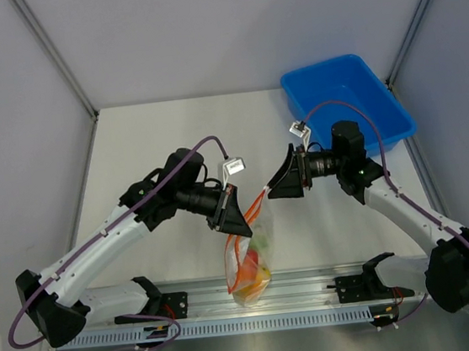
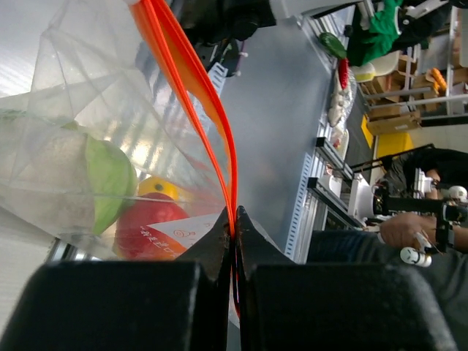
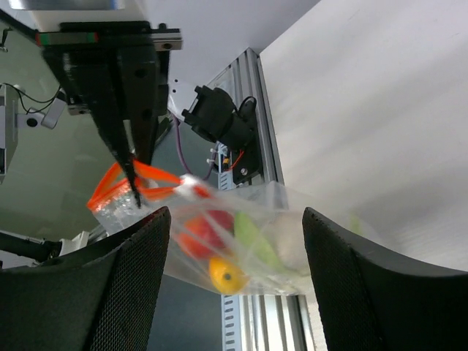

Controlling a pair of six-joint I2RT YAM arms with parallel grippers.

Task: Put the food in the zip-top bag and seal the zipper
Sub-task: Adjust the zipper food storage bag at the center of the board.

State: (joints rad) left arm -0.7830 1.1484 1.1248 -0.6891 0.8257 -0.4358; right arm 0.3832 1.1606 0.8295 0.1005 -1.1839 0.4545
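The clear zip-top bag hangs over the table's near edge from my left gripper. That gripper is shut on the orange-red zipper strip, pinched between its fingertips. Inside the bag lie the white-and-green lump, the red-orange piece and the yellow piece. My right gripper is open and holds nothing, just right of the strip's upper end. In the right wrist view the bag with the food shows blurred between and beyond the wide-apart fingers.
A blue plastic bin stands at the back right of the white table. An aluminium rail with the arm bases runs along the near edge under the bag. Grey walls close in the left, back and right.
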